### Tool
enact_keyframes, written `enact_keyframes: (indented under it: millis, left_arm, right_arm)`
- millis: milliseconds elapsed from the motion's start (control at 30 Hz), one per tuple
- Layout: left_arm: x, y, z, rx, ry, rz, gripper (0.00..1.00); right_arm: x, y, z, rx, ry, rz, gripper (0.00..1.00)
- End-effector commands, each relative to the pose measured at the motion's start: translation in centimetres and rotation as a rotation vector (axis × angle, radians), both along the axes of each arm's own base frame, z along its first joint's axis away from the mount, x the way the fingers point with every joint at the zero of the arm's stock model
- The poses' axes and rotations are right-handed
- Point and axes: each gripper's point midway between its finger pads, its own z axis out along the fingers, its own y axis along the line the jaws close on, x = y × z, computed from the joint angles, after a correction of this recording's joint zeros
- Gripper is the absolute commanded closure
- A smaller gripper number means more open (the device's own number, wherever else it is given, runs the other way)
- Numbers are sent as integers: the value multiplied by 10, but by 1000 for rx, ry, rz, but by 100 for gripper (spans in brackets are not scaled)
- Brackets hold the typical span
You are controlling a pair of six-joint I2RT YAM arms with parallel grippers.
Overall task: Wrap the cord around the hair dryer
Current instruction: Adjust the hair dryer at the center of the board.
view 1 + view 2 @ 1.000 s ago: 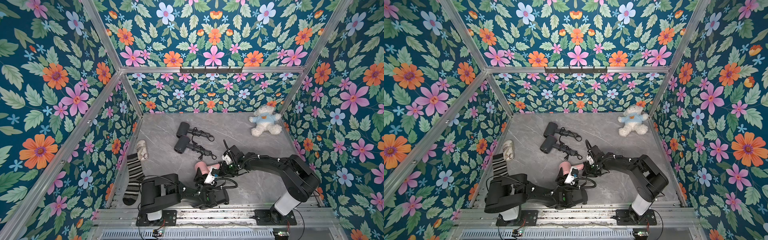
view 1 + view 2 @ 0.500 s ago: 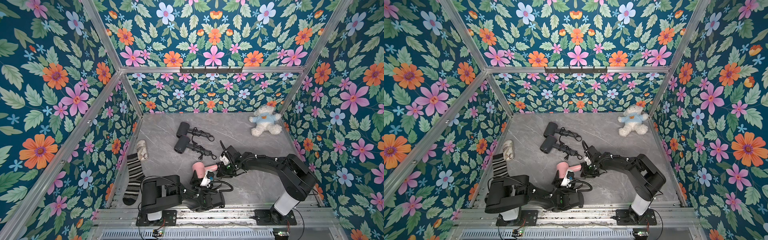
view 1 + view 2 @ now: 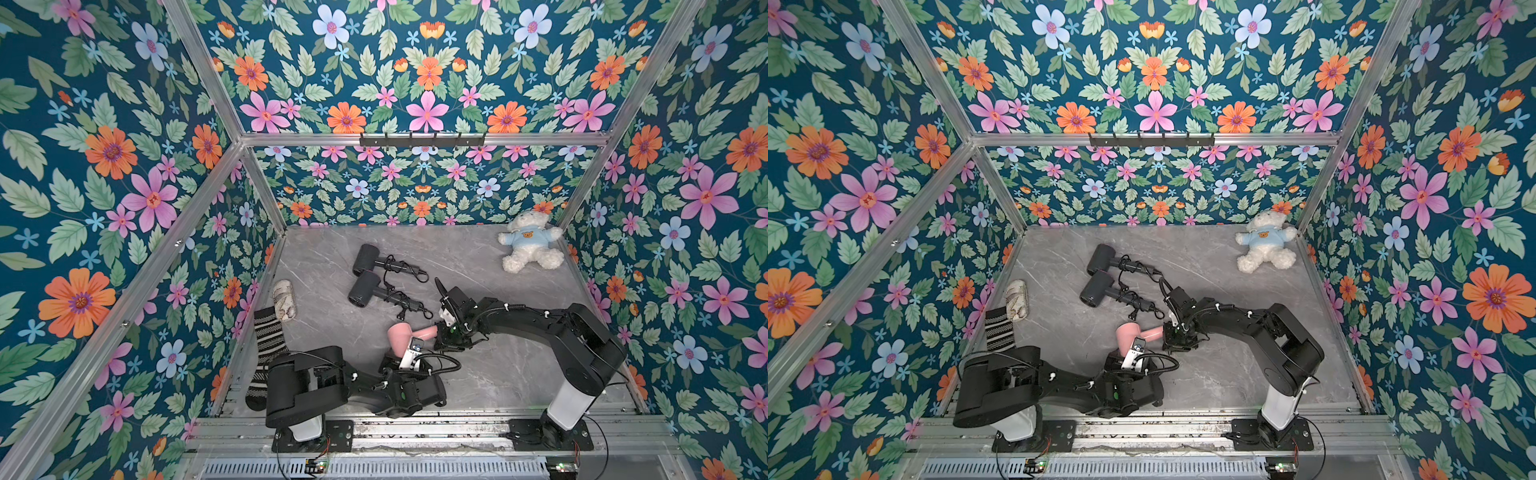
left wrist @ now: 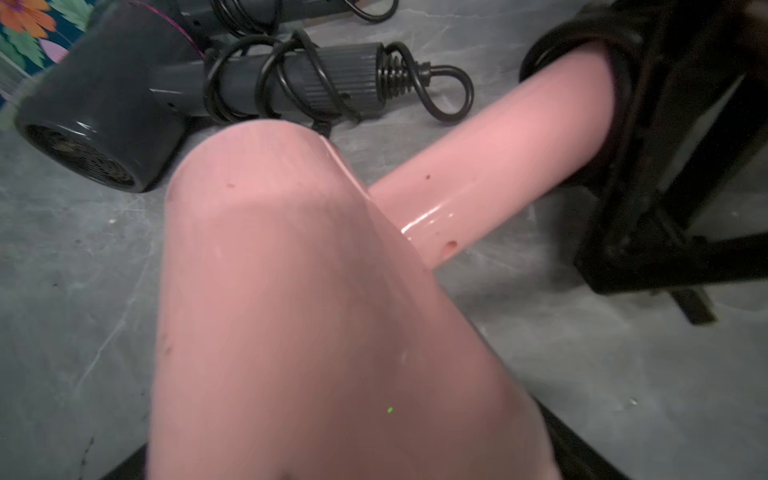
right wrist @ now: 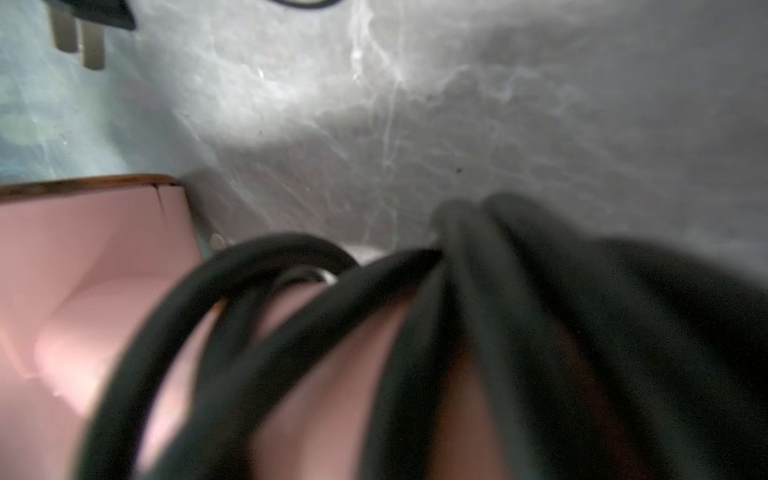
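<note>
Opened since a second ago, my left fingers [image 4: 582, 457] stand released beside the head of the pink hair dryer [image 3: 400, 336], which lies on the worktop [image 3: 478, 374]. My right fingers [image 4: 623, 199] grasp its handle end, where black cord [image 5: 282, 245] loops around it.

Evenly lit top views, wrist close-ups blurred, soft glare

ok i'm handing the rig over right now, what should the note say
left gripper: jaws wide open, straddling the head of the pink hair dryer.
right gripper: at the handle's end, over the cord; grip unclear.
done: cord looped several times round the handle end.
left: cord's free end not in view; wrap any slack, then let go.
</note>
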Motion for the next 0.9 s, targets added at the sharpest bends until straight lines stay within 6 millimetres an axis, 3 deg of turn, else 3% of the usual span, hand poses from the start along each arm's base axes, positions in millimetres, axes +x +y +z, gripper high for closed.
enact_keyframes:
  millis: [0, 133, 467, 600, 733, 867]
  left_arm:
    - [-1, -19, 2, -138, 98, -60, 1]
    - [6, -13, 13, -227, 138, -67, 1]
    - [1, -19, 25, -235, 213, -127, 1]
    - [4, -12, 32, -229, 215, -118, 1]
    - [10, -3, 46, -242, 197, -101, 1]
    - [16, 4, 64, -265, 174, -97, 1]
  right_arm:
    - [-9, -29, -17, -163, 38, -30, 60]
    - [-8, -29, -16, -178, 49, -27, 50]
    - [-16, -33, 1, -182, 70, -9, 30]
    - [-23, -38, 10, -186, 80, 6, 21]
    - [-33, -41, 21, -172, 95, 27, 20]
    - [-36, -36, 44, -97, 49, 53, 19]
